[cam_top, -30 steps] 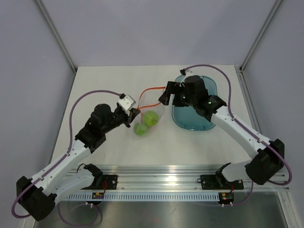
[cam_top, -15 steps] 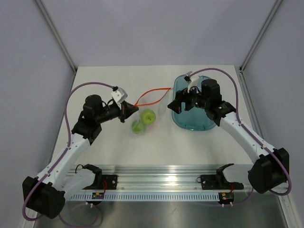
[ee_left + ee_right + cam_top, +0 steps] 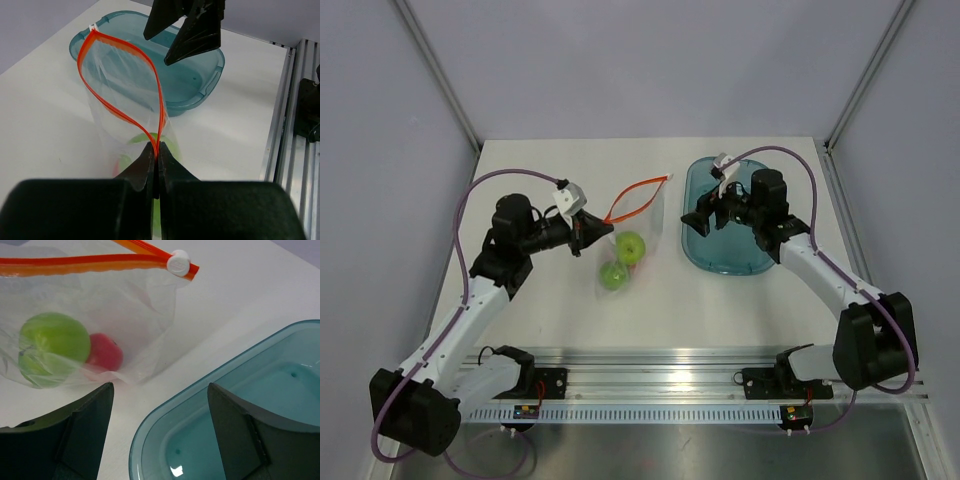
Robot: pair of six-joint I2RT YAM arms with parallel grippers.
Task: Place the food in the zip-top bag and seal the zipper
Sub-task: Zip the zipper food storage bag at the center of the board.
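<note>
The left claw (image 3: 156,159) is pinched shut on one end of the zipper (image 3: 160,105), its two fingertips pressed together with the orange-red strip caught between them. From that grip the zip-top bag (image 3: 642,222) reaches away toward the teal tray (image 3: 720,258). Its mouth gapes in a wide loop, with the two orange-red lips well apart. A small white slider (image 3: 178,262) sits at the far end of the strip, the end nearest the tray. The bag's body sags onto the white worktop (image 3: 540,170) below and beyond the left claw. One lime-green apple (image 3: 631,246) shows through the clear film just beside that claw's tips, and a second green apple (image 3: 613,275) lies a little nearer the arm bases. The red fruit (image 3: 104,352) is inside the bag too, touching a green apple, and is seen plainly only from the right wrist. The right claw (image 3: 700,215) stands open with its fingers spread wide and nothing between them. It hangs over the tray's left rim, on the side facing the bag. From its wrist camera the bag lies ahead of the fingers and apart from them, with a strip of bare worktop between the bag's lower edge and the tray wall. The slider end of the zipper is near this claw, and neither finger touches it. In the left wrist view, the right claw's dark fingertips point down just beyond the looped mouth, above the tray.
</note>
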